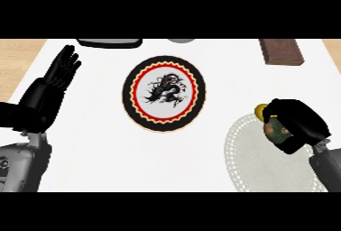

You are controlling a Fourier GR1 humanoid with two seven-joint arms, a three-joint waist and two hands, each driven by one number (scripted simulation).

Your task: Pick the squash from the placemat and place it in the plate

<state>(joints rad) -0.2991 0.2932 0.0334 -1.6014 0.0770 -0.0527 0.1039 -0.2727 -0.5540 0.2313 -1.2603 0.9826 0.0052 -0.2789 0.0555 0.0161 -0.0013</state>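
A squash (268, 122), dark green and orange, lies on the pale round placemat (256, 158) at the right. My right hand (297, 122) covers most of it, fingers curled round it; only a green patch shows. The plate (163, 93) sits in the middle of the white counter, with a black rim, a red and cream ring and a black dragon figure at its centre. Nothing lies on the plate. My left hand (57, 81) rests open at the left edge, fingers up.
A brown wooden block (282, 51) lies at the back right. A dark tray edge (110, 43) and a grey round object (180, 40) show at the back edge. Wooden surface borders the white counter on both sides.
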